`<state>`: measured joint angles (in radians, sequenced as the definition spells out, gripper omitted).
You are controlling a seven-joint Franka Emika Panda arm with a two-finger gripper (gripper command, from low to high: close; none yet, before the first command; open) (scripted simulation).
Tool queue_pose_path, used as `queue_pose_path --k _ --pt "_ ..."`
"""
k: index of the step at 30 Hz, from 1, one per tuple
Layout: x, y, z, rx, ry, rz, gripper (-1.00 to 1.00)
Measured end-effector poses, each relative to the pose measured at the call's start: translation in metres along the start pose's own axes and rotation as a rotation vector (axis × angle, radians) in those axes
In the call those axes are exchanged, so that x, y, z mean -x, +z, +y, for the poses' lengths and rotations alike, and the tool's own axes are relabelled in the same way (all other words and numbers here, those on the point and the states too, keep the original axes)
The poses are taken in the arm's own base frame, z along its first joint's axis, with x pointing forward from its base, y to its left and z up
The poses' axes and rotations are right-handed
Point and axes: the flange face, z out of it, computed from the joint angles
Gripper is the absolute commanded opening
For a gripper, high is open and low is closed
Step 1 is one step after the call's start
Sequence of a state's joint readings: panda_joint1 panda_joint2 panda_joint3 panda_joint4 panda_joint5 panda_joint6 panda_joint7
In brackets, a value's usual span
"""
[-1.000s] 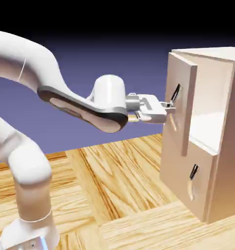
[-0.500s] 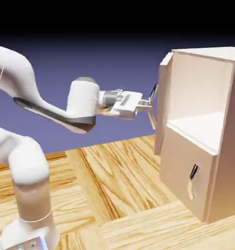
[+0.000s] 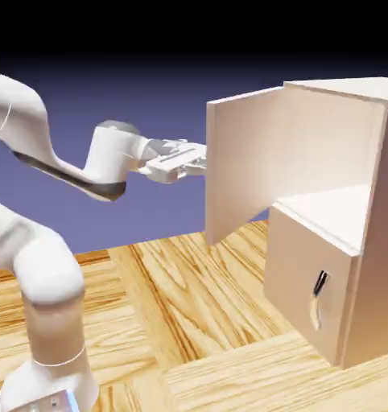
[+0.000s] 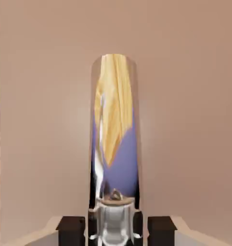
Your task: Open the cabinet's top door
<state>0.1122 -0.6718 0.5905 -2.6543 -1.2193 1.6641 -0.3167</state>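
Door's swung wide open at this point: the top door [image 3: 239, 165] of the cabinet [image 3: 366, 209] stands out from the box toward the exterior view's left, hinged on its far side, so we're looking at its plain inner face and the handle is hidden behind it from that angle. The upper compartment is exposed, pale inside, with a shelf-like floor above the lower panel [image 3: 310, 282], which is shut and shows its own dark curved handle [image 3: 319, 283]. The cabinet sits on the wooden table [image 3: 189, 314] at the right of the exterior view. The white arm reaches in level from the left, and the gripper [image 3: 199, 160] meets the door's free edge, its tips tucked out of sight behind the panel. In the hand view the shiny handle [image 4: 115, 139] fills the middle, running upright against the beige door front [image 4: 185, 120], and the two dark fingertips [image 4: 70, 229] sit either side of its base, not clamped on it.
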Motion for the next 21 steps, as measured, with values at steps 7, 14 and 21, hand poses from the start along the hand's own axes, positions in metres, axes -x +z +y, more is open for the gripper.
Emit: queue_pose_path --k 7,14,21 --pt "-0.022 -0.045 0.022 -0.129 0.000 -0.129 -1.00" --pt "-0.044 -0.077 0.044 -0.236 0.000 -0.236 -1.00" --pt "-0.061 -0.100 0.061 -0.308 0.000 -0.308 -1.00"
